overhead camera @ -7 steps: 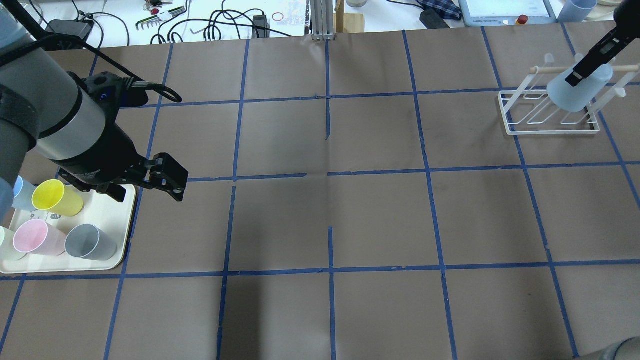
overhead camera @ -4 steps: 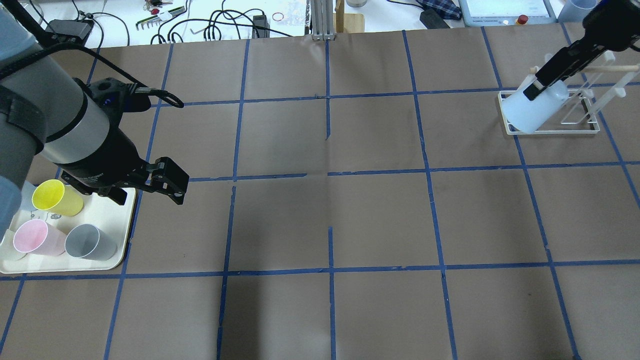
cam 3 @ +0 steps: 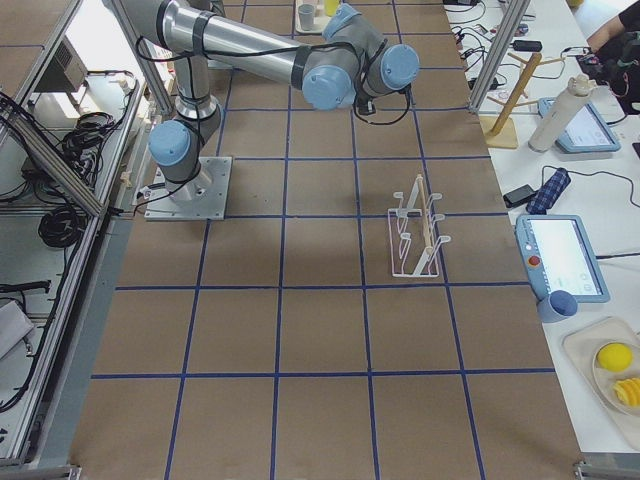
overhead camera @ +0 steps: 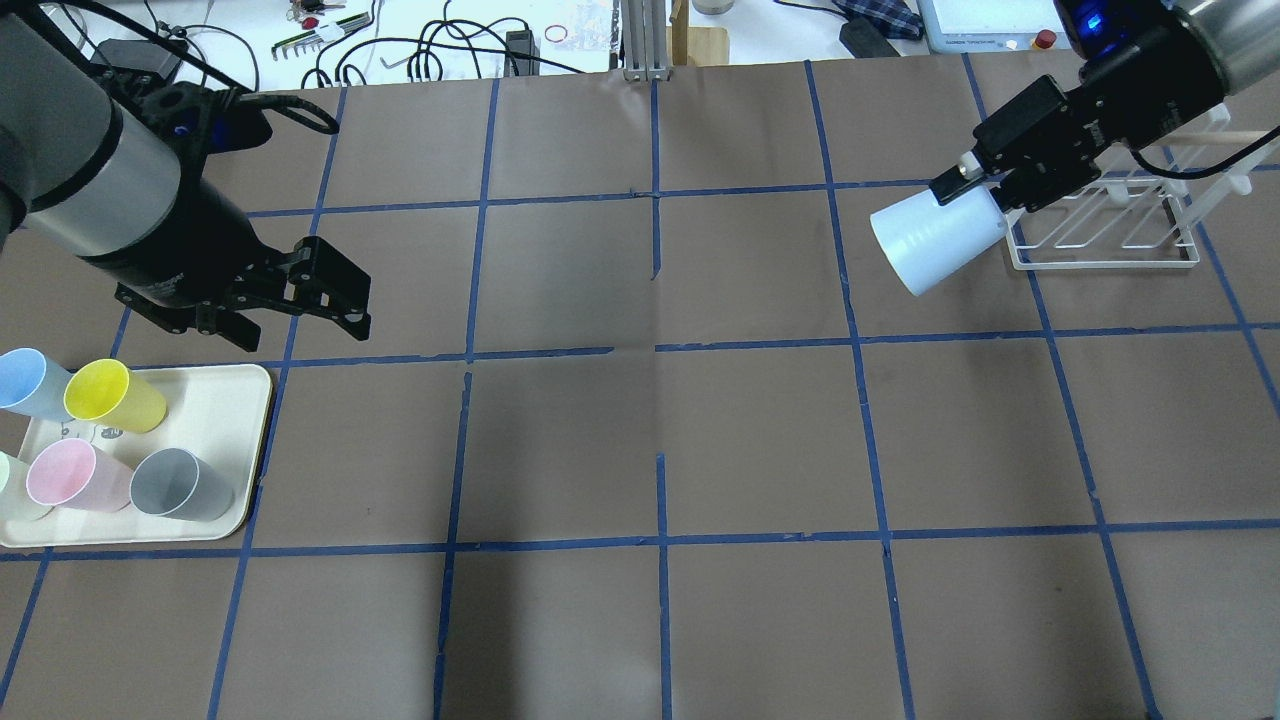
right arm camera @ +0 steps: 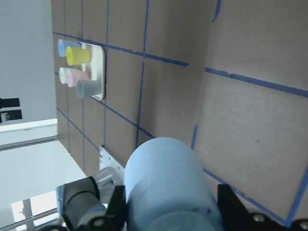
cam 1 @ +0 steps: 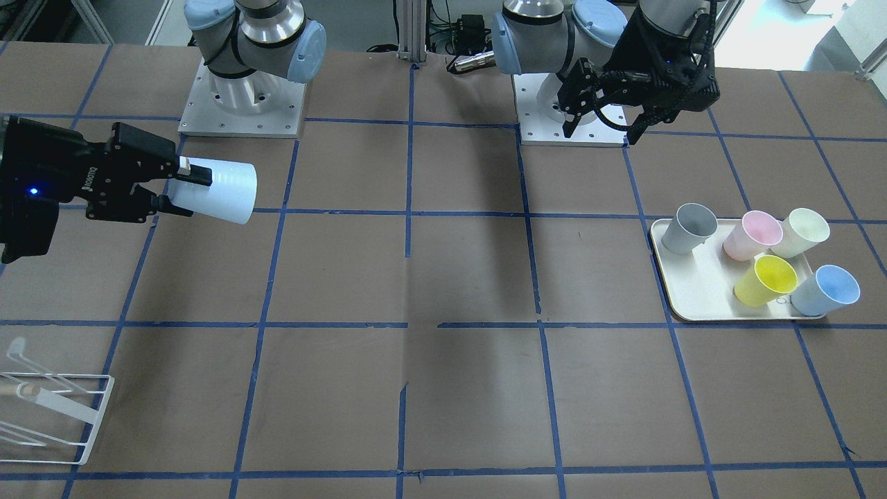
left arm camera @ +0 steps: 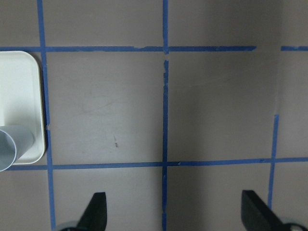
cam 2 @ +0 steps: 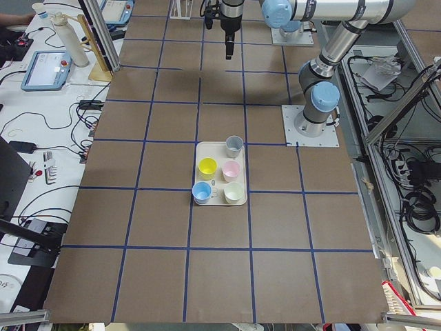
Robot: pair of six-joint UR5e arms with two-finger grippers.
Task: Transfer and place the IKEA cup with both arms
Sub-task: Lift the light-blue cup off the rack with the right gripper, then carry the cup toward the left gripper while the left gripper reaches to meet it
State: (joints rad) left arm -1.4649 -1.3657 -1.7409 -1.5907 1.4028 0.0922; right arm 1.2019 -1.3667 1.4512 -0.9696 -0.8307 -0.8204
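My right gripper (overhead camera: 985, 190) is shut on a pale blue IKEA cup (overhead camera: 935, 245) and holds it in the air on its side, its wide mouth pointing toward the table's middle, just left of the white rack (overhead camera: 1100, 262). The cup also shows in the front view (cam 1: 215, 190) and fills the right wrist view (right arm camera: 163, 183) between the fingers. My left gripper (overhead camera: 300, 325) is open and empty above the table, beyond the tray (overhead camera: 225, 410). A second pale blue cup (overhead camera: 25, 380) stands on that tray.
The cream tray also holds a yellow cup (overhead camera: 110, 395), a pink cup (overhead camera: 70, 475), a grey cup (overhead camera: 180, 485) and a pale cream cup (cam 1: 804, 232). The wire rack stands at the far right. Cables and tools lie beyond the table's far edge.
My right gripper has carried the pale blue cup off the rack, leftward, and tipped it level. My left gripper has barely moved, still open.
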